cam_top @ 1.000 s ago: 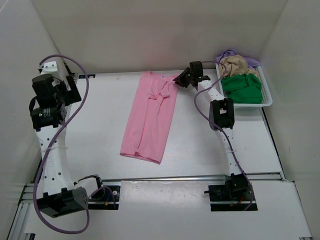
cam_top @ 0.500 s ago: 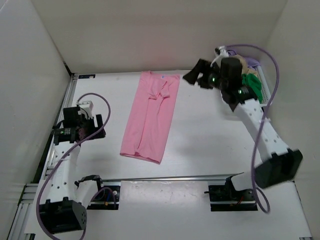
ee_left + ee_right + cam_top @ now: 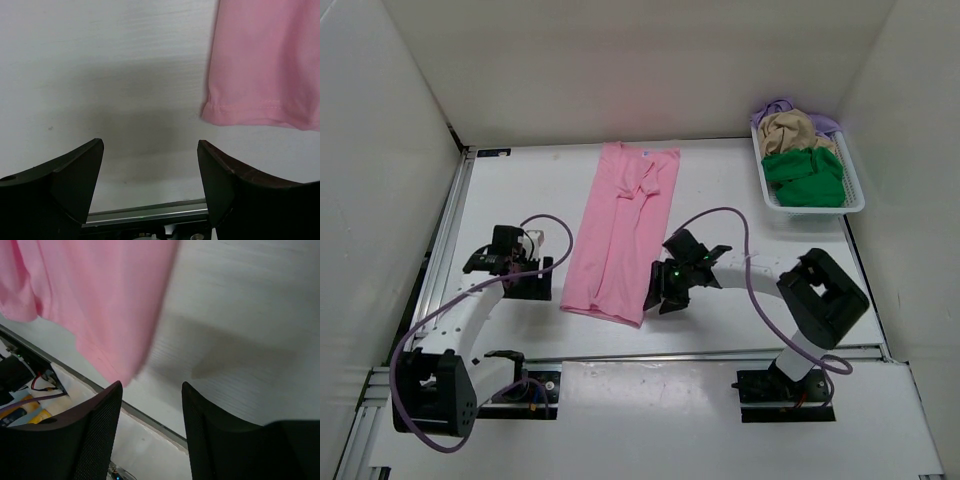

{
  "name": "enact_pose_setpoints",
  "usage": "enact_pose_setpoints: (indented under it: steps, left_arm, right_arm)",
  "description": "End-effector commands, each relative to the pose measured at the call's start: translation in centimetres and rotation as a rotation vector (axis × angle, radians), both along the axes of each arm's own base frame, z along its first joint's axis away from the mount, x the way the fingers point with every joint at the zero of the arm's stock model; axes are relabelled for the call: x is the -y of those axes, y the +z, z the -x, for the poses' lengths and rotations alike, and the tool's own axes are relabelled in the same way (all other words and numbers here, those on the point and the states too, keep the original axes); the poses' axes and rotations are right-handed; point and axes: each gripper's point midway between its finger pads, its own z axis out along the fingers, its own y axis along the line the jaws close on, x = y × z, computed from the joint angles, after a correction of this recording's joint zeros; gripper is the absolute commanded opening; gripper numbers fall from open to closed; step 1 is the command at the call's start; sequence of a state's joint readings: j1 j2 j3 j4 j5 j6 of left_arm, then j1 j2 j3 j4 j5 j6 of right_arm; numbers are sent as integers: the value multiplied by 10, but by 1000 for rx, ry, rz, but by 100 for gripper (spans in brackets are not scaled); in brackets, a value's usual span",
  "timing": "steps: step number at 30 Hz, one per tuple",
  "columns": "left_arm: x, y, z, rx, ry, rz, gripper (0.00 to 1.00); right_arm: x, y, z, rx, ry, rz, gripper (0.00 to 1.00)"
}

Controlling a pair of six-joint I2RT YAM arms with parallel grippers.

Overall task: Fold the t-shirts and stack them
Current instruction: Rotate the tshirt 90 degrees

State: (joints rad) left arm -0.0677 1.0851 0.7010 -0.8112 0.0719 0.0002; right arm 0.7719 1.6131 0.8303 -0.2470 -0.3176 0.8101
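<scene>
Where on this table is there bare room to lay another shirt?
Bare table lies between the pink shirt and the basket, and between the shirt and the left rail. The near strip is crowded: the left end effector and right end effector flank the shirt's hem. The basket is full.

Flat t-shirt (image 3: 620,235) lies lengthwise mid-worktop (image 3: 740,200), collar end twd far edge, hem end twd near edge. Mesh basket (image 3: 856,206) sits at far-right corner w/ three bunched t-shirts (image 3: 805,175) in it, front to back. L gripper (image 3: 150,150) over bare worktop just left of shirt's near-left corner. R gripper (image 3: 150,390) just right of its near-right corner.
</scene>
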Motion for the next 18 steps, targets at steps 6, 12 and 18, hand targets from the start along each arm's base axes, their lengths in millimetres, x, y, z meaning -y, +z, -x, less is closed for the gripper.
enact_pose_setpoints:
  steps: [6,12,18]
  left_arm:
    - [0,7,-11,70,-16,-46,86]
    - [-6,21,-19,127,3,-73,86]
    - [11,21,-9,113,-92,-106,84]
  right_arm:
    - [-47,-9,14,-117,75,-65,45]
    - [-43,-20,6,-158,43,-9,0]
    - [18,-17,15,-161,-1,27,0]
